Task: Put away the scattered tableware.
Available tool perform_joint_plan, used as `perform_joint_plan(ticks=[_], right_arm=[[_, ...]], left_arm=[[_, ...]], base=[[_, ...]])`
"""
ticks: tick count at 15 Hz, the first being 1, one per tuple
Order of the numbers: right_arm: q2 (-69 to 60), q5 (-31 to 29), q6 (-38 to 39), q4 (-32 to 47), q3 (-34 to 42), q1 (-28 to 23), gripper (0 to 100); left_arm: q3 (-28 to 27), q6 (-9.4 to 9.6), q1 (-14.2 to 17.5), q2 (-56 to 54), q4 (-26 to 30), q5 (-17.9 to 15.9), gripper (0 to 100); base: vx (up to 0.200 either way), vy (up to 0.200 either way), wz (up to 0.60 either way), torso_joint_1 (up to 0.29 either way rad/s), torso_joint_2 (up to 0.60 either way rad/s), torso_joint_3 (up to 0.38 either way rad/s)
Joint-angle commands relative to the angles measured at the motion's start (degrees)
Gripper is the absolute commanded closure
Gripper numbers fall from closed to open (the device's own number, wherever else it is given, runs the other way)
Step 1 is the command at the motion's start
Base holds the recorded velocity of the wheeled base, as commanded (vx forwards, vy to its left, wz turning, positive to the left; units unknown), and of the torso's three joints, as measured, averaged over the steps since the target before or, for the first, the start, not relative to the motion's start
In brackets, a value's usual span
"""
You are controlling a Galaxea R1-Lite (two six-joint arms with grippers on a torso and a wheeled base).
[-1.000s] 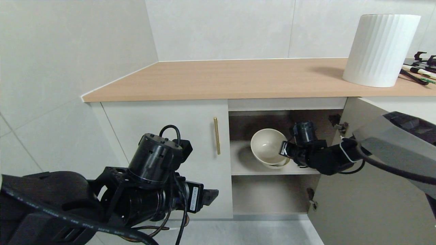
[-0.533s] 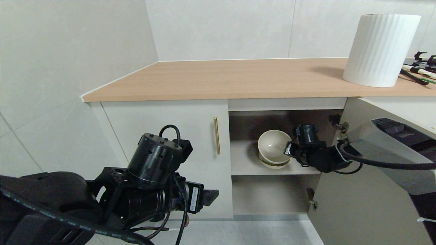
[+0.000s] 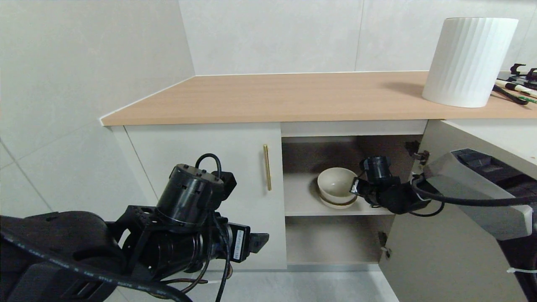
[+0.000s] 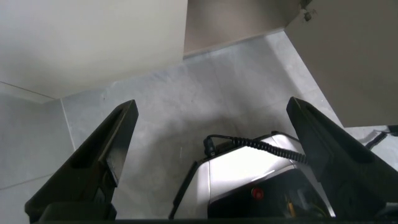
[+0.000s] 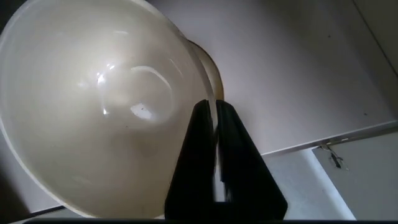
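A cream bowl (image 3: 334,183) is on the upper shelf (image 3: 300,200) of the open cabinet, stacked on a second cream dish (image 3: 337,204). My right gripper (image 3: 355,187) reaches in from the right and is opening at the bowl's right rim. In the right wrist view its two black fingers (image 5: 200,134) straddle the rim of the bowl (image 5: 102,93), and the lower dish's edge (image 5: 212,66) shows behind it. My left gripper (image 3: 261,240) hangs low in front of the closed left door. It stands open (image 4: 211,118) with nothing between its fingers, above the grey floor.
The cabinet's right door (image 3: 440,251) stands open beside my right arm. The left door carries a gold handle (image 3: 266,167). On the wooden counter (image 3: 272,96) stand a white ribbed container (image 3: 470,58) and some tools (image 3: 518,88) at the far right. The lower shelf (image 3: 331,243) is bare.
My right arm has carried the bowl deeper into the cabinet and lowered it from a tilted pose onto the dish beneath. The left arm has not moved.
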Motion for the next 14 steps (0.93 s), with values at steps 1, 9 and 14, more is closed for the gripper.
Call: perform_joint_plan(ticks=[1, 9, 14], right_arm=[[0.2, 0.0, 0.0, 0.4, -0.1, 0.1, 0], [-1.1, 0.4, 0.1, 1.2, 0.3, 0.3, 0], [-5.0, 0.5, 0.1, 1.8, 3.7, 1.2, 0]], left_arm=[[0.0, -0.06, 0.0, 0.1, 0.0, 0.0, 0], [-0.1, -0.14, 0.4, -0.5, 0.0, 0.1, 0], [-0.2, -1.46, 2.0, -3.1, 0.0, 0.0, 0]], base=[[0.0, 0.0, 0.0, 0.0, 0.0, 0.0], [0.0, 0.0, 0.0, 0.0, 0.0, 0.0], [0.0, 0.0, 0.0, 0.0, 0.0, 0.0]])
